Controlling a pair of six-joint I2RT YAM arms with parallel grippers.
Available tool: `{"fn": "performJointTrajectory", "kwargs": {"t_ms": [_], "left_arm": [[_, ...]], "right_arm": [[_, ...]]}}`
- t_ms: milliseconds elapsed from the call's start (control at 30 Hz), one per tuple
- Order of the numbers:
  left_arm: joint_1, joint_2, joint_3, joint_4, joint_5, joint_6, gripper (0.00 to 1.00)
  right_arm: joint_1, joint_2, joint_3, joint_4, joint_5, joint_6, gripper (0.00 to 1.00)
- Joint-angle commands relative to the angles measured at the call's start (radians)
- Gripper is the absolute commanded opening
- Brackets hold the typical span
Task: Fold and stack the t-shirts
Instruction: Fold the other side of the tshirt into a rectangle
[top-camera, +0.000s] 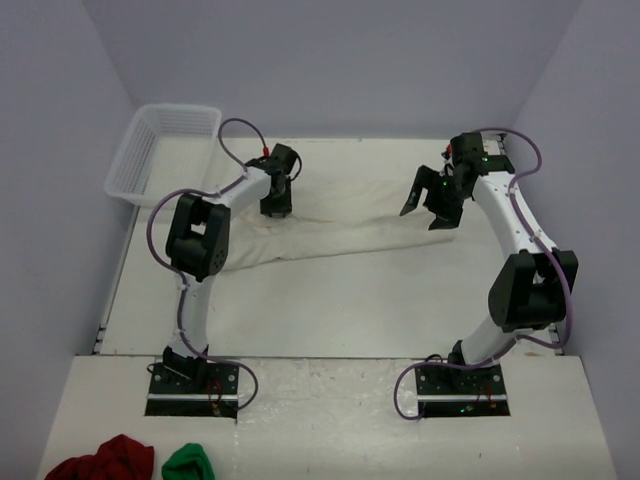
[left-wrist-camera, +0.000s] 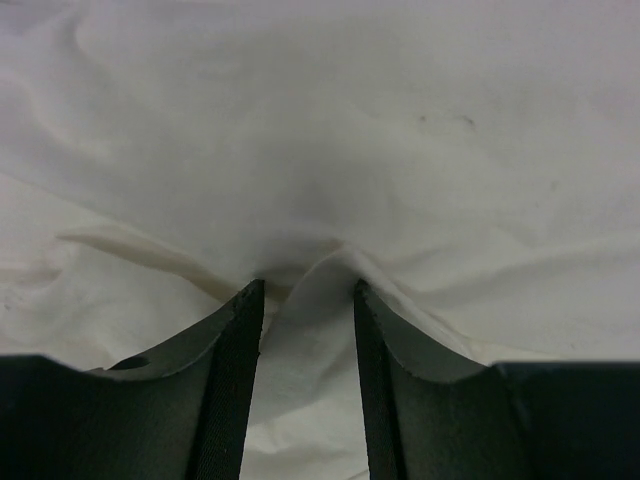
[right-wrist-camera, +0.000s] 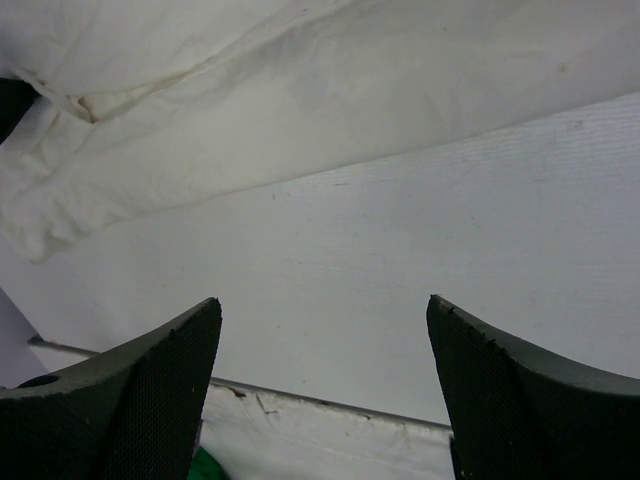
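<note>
Across the far half of the tabletop (top-camera: 340, 310) lies an off-white t-shirt (top-camera: 340, 228), drawn out in a long rumpled band from beside the left arm's elbow to just under the right claw (top-camera: 425, 208). Its near edge is creased and runs on a slant, lower at the left end.

The left claw (top-camera: 276, 205) is down on the cloth at the band's far left part. From the left wrist, the claw (left-wrist-camera: 305, 290) is part open around the t-shirt (left-wrist-camera: 330, 130): a ridge of fabric rises between the two dark fingers (left-wrist-camera: 235, 350), and wrinkles fan out from the ridge to both sides. Cloth fills that whole view, so nothing of the tabletop shows there.

The right claw is spread wide and holds nothing. From the right wrist, its fingers (right-wrist-camera: 160, 390) stand far apart with bare tabletop (right-wrist-camera: 420, 240) between them, and the t-shirt (right-wrist-camera: 250, 100) lies beyond the tips, apart from them, with a folded hem at the upper left. I cannot tell how high this claw hangs over the surface.

At the far left corner stands a white basket (top-camera: 130, 165), near the left claw but not touching the shirt. On the near shelf, left of the arm bases, sit a red cloth (top-camera: 105, 460) and a green cloth (top-camera: 188, 463), side by side and well apart from the t-shirt
</note>
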Motion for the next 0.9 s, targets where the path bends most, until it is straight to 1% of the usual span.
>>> {"fn": "performJointTrajectory", "kwargs": {"t_ms": [0, 67, 133, 200, 267, 300, 367, 400, 467, 500, 567, 600, 633, 667, 700, 733, 767, 800, 867], "left_arm": [[0.036, -0.012, 0.048, 0.099, 0.054, 0.080, 0.43], [0.036, -0.050, 0.030, 0.174, 0.077, 0.130, 0.43], [0.036, -0.082, 0.024, 0.225, 0.105, 0.147, 0.43], [0.036, -0.145, -0.013, 0.274, 0.125, 0.164, 0.43], [0.036, -0.216, -0.059, 0.303, 0.145, 0.161, 0.44], [0.036, -0.236, -0.066, 0.293, 0.126, 0.154, 0.45], [0.036, -0.259, -0.044, 0.225, 0.085, 0.113, 0.45], [0.037, -0.267, -0.041, 0.157, 0.074, 0.102, 0.44], [0.040, -0.297, -0.048, 0.086, 0.068, 0.071, 0.45], [0.043, -0.312, -0.056, 0.078, 0.076, 0.062, 0.44], [0.062, -0.358, -0.100, 0.070, 0.170, 0.024, 0.44], [0.101, -0.374, -0.122, 0.072, 0.218, 0.002, 0.44], [0.130, -0.386, -0.145, 0.076, 0.323, -0.013, 0.44], [0.154, -0.383, -0.154, 0.066, 0.362, -0.030, 0.42], [0.187, -0.376, -0.146, 0.038, 0.397, -0.011, 0.41], [0.192, -0.360, -0.122, 0.006, 0.401, 0.020, 0.41], [0.188, -0.306, -0.032, -0.098, 0.354, 0.092, 0.39], [0.186, -0.279, 0.005, -0.137, 0.249, 0.118, 0.38], [0.198, -0.226, 0.054, -0.194, 0.250, 0.189, 0.38]], "right_arm": [[-0.004, -0.050, -0.019, -0.003, -0.025, -0.007, 0.84], [-0.004, -0.059, -0.026, 0.000, -0.028, -0.007, 0.84], [-0.004, -0.062, -0.028, 0.002, -0.029, -0.004, 0.84], [-0.004, -0.067, -0.029, 0.005, -0.031, -0.002, 0.84], [-0.003, -0.067, -0.036, 0.011, -0.037, -0.002, 0.84], [-0.003, -0.067, -0.037, 0.009, -0.037, -0.001, 0.84], [-0.004, -0.070, -0.045, 0.017, -0.038, -0.005, 0.84], [-0.004, -0.072, -0.046, 0.017, -0.043, -0.005, 0.84], [-0.004, -0.073, -0.056, 0.022, -0.048, -0.007, 0.84], [-0.004, -0.076, -0.059, 0.026, -0.052, -0.005, 0.84], [-0.003, -0.079, -0.068, 0.028, -0.060, -0.007, 0.84], [-0.003, -0.082, -0.068, 0.028, -0.060, -0.007, 0.84], [-0.003, -0.088, -0.069, 0.028, -0.061, -0.008, 0.84], [-0.004, -0.093, -0.069, 0.026, -0.063, -0.010, 0.84], [-0.003, -0.098, -0.068, 0.026, -0.065, -0.011, 0.84], [-0.004, -0.105, -0.068, 0.026, -0.063, -0.011, 0.84], [-0.003, -0.107, -0.069, 0.026, -0.065, -0.011, 0.84], [-0.003, -0.108, -0.072, 0.026, -0.066, -0.011, 0.84], [-0.004, -0.113, -0.079, 0.031, -0.072, -0.010, 0.84]]}}
